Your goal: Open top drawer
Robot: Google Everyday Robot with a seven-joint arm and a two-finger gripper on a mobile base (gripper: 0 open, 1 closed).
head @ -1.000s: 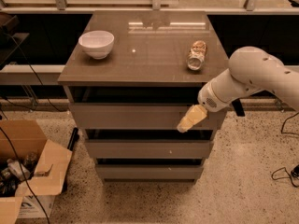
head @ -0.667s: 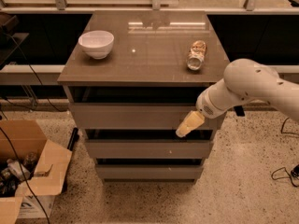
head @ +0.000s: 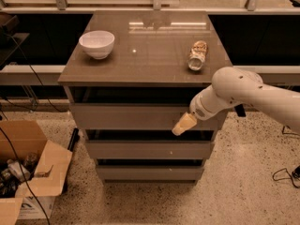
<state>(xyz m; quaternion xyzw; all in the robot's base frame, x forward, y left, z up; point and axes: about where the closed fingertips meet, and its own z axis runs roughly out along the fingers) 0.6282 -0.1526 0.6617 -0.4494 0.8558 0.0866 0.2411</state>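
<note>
Top drawer [head: 131,116] has flat grey-brown front, tan gripper [head: 183,124] at lower right.

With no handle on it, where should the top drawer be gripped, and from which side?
Probably the panel's top edge, coming from the front: the top drawer has a flat front, and a dark gap under the tabletop leaves that lip exposed. The gripper sits at its lower edge.

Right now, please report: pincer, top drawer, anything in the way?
Pincer at right end of top drawer front, near lower edge. Drawer looks not yet pulled out. Cardboard box on floor, left, apart from drawers.
</note>
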